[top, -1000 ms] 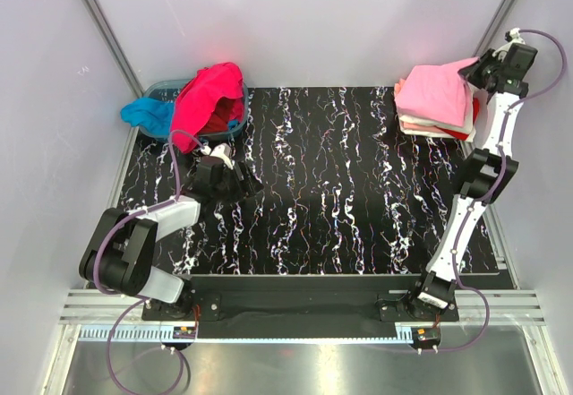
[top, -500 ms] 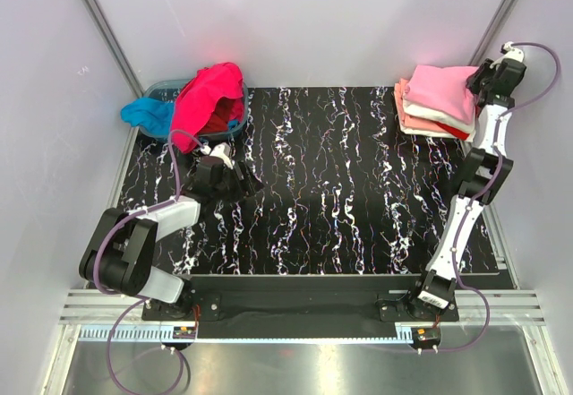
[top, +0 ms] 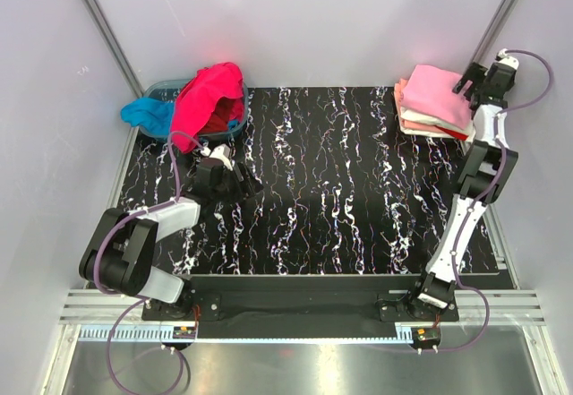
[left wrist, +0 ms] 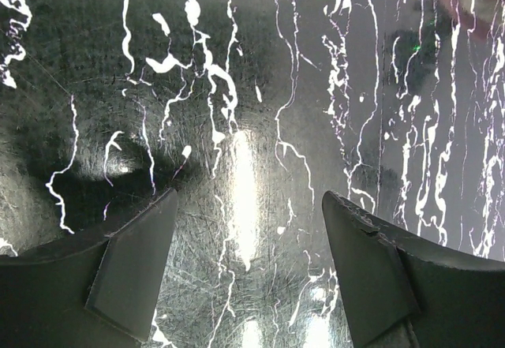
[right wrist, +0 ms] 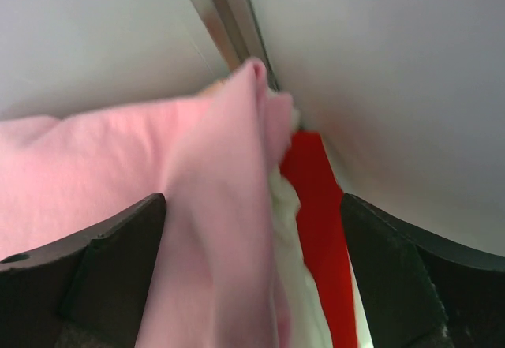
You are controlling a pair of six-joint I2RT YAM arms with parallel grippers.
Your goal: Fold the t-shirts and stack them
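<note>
A folded stack of t-shirts sits at the table's back right corner, with the light pink shirt [top: 434, 90] on top and cream, salmon and red layers under it. My right gripper [top: 468, 84] is open at the stack's right edge. In the right wrist view the light pink shirt [right wrist: 118, 166], a cream edge [right wrist: 296, 285] and the red shirt [right wrist: 316, 198] lie between the spread jaws of the right gripper [right wrist: 252, 269], unclamped. A hot pink shirt [top: 210, 95] and a bright blue shirt [top: 148, 113] spill from the basin. My left gripper [top: 251, 184] [left wrist: 248, 230] hangs open and empty over bare tabletop.
The grey-blue basin [top: 166, 84] stands at the back left corner. The black marbled table [top: 340, 198] is boxed in by pale walls with metal corner posts [right wrist: 229, 16]. The right arm stands tall along the table's right edge.
My right gripper has opened and let go of the light pink shirt, which now lies flatter on the stack. The gripper moved down and toward the front right. The left arm is unmoved.
</note>
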